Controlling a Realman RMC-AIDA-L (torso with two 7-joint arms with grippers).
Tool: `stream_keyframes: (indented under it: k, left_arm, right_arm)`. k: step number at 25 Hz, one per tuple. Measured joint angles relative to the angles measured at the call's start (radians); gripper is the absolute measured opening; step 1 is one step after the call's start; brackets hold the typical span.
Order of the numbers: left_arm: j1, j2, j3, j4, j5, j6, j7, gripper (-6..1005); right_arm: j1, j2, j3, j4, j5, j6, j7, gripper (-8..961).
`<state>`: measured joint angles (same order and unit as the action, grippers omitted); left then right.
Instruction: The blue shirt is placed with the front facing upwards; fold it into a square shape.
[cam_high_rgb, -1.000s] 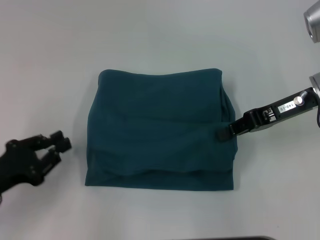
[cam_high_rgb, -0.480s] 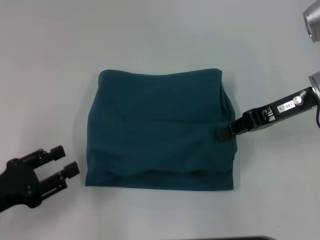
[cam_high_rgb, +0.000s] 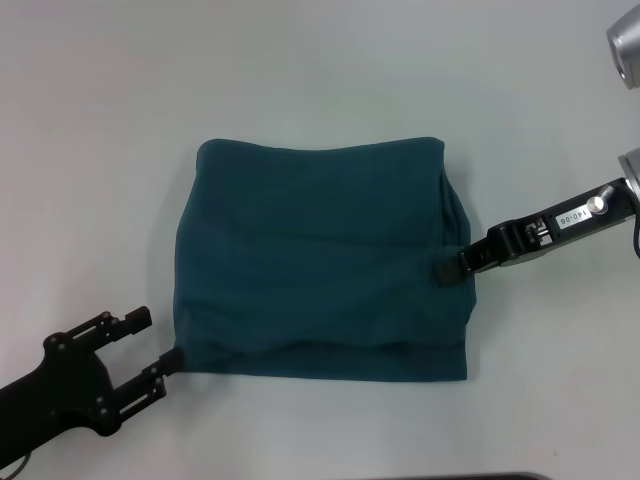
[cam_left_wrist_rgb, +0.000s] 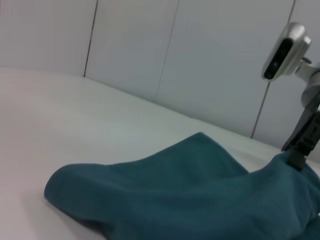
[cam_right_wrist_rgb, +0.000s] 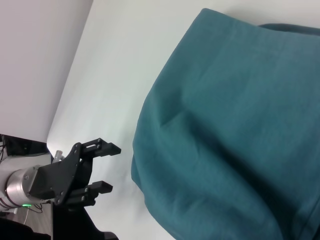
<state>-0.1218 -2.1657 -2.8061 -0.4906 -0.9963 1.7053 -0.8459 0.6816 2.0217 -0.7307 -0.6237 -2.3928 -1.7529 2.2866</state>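
Observation:
The blue shirt (cam_high_rgb: 320, 260) lies folded into a rough rectangle in the middle of the white table, showing plain teal cloth. My left gripper (cam_high_rgb: 155, 340) is open at the shirt's near left corner, one fingertip (cam_high_rgb: 172, 358) touching the cloth edge. It also appears in the right wrist view as the left gripper (cam_right_wrist_rgb: 107, 168), open beside the shirt (cam_right_wrist_rgb: 230, 120). My right gripper (cam_high_rgb: 445, 270) is shut on the shirt's right edge, with a dark pad on top of the cloth. In the left wrist view the shirt (cam_left_wrist_rgb: 175, 190) rises slightly toward the right gripper (cam_left_wrist_rgb: 295, 156).
The white table (cam_high_rgb: 320, 80) surrounds the shirt on all sides. Silver parts of my right arm (cam_high_rgb: 625, 40) sit at the far right. A dark strip (cam_high_rgb: 480, 476) runs along the near table edge. A panelled wall (cam_left_wrist_rgb: 150, 45) stands behind the table.
My left gripper has opened and moved nearer and rightward, from beside the shirt's left edge to its near left corner. The right gripper and the shirt have hardly moved.

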Motion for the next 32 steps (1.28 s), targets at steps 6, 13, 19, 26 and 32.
stream_keyframes:
  k: [6, 13, 19, 26, 32]
  left_arm:
    - [-0.022, -0.002, 0.022, 0.044, 0.003, -0.046, 0.038, 627]
    - [-0.043, -0.003, 0.052, 0.071, 0.004, -0.078, 0.062, 627]
    - [-0.057, -0.003, 0.065, 0.086, 0.004, -0.121, 0.067, 628]
    - [-0.068, -0.005, 0.065, 0.087, -0.005, -0.141, 0.069, 612]
    - [-0.08, -0.005, 0.065, 0.087, -0.002, -0.143, 0.071, 592]
  right_arm:
    - [0.001, 0.0, -0.001, 0.001, 0.0, 0.003, 0.0, 35]
    - [0.001, 0.0, -0.001, 0.001, 0.0, 0.002, 0.003, 36]
    - [0.005, 0.0, -0.002, 0.001, -0.001, -0.002, 0.004, 36]
    - [0.004, 0.0, -0.001, 0.001, 0.001, -0.004, 0.005, 35]
    - [0.001, 0.0, 0.004, 0.001, 0.002, -0.007, 0.005, 35]
